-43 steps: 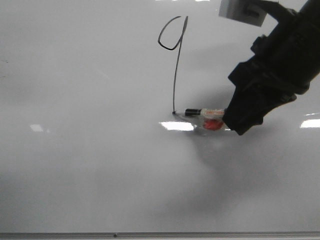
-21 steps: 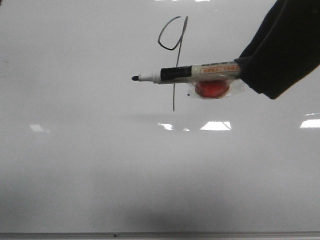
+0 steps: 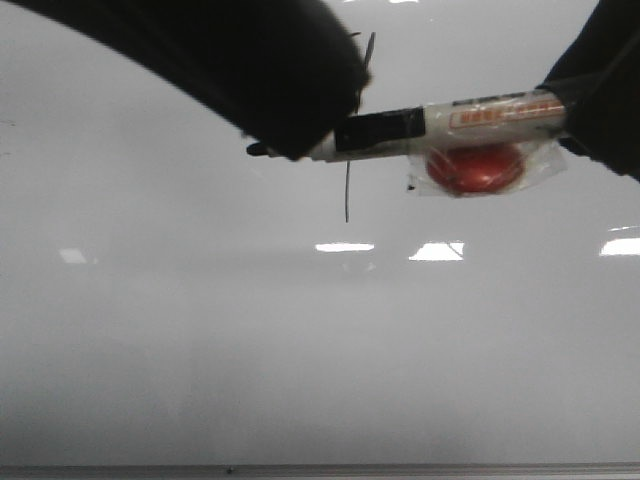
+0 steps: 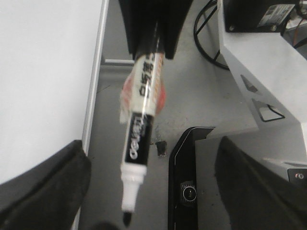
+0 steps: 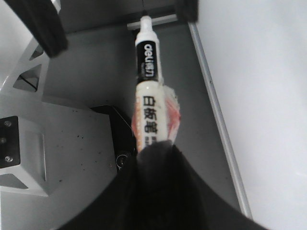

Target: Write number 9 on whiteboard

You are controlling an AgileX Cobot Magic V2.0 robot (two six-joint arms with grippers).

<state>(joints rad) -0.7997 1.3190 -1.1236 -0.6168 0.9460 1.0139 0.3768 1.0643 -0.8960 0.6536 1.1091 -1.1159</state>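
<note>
Glossy grey-white, the whiteboard [image 3: 200, 340] fills the front view, with bright rectangular light reflections across its middle and a thin grey frame strip along its near edge. On it, the number 9 [image 3: 347, 195] is mostly covered: only the top of its stroke and the lower end of its long straight tail show. A marker [image 3: 440, 125] lies level in front of the digit, held up off the board, its dark tip pointing to the left side. A red lump wrapped in clear tape [image 3: 475, 168] clings under the marker's barrel. The right gripper [image 3: 605, 95] is a dark shape at the right edge, closed around the marker's rear end. A large blurred black shape, the left gripper [image 3: 270, 70], reaches in from the upper left and overlaps the marker's tip end.

From the left wrist, the left gripper's fingers [image 4: 43, 187] stand spread wide apart, one on each side of the marker [image 4: 141, 124], neither touching it. The marker's tip sits between them, its far end gripped by the right gripper [image 4: 156, 24]. The whiteboard [image 4: 43, 72] lies off to one side with its frame strip; beside it are a grey floor and a white robot base [image 4: 259, 62].

From the right wrist, the right gripper [image 5: 156, 158] is pinched on the marker [image 5: 148, 91], whose white and black barrel points away. A dark finger [image 5: 45, 24] of the left gripper shows near the tip. The whiteboard [image 5: 259, 96] runs alongside.
</note>
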